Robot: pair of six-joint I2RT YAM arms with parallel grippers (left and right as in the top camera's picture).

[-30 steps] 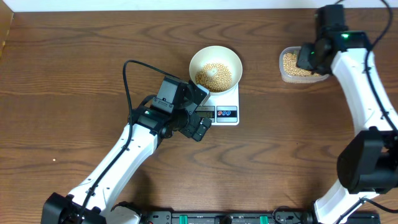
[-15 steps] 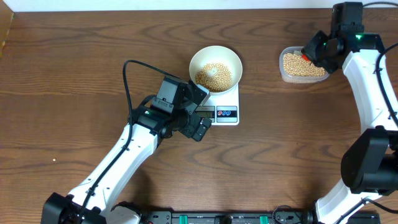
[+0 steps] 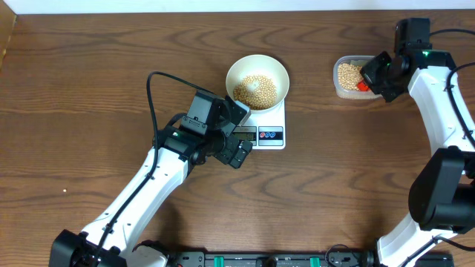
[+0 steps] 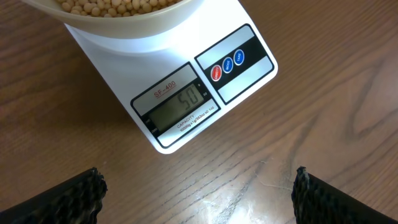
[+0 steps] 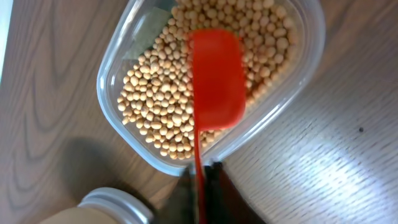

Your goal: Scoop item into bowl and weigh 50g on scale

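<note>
The white bowl (image 3: 231, 70) holds tan beans (image 3: 254, 89) and stands on the white scale (image 3: 272, 122). In the left wrist view the scale (image 4: 180, 102) reads 50, and the bowl (image 4: 137, 34) with its beans (image 4: 112, 6) is at the top. My left gripper (image 3: 239, 136) is open and empty, just left of the scale's display; it also shows in the left wrist view (image 4: 198, 186). My right gripper (image 3: 377, 74) is shut on the handle of a red scoop (image 5: 214, 78). The scoop's head looks empty above the beans (image 5: 155, 106) in the clear tub (image 5: 112, 106).
The clear tub (image 3: 343, 90) sits at the far right of the brown wooden table (image 3: 89, 74). The edge of the white bowl is next to the tub in the right wrist view. The left arm's black cable (image 3: 151, 96) loops above the table.
My right gripper has turned above the tub, and the red scoop has come into view over the beans. The left arm, bowl and scale have not moved.
</note>
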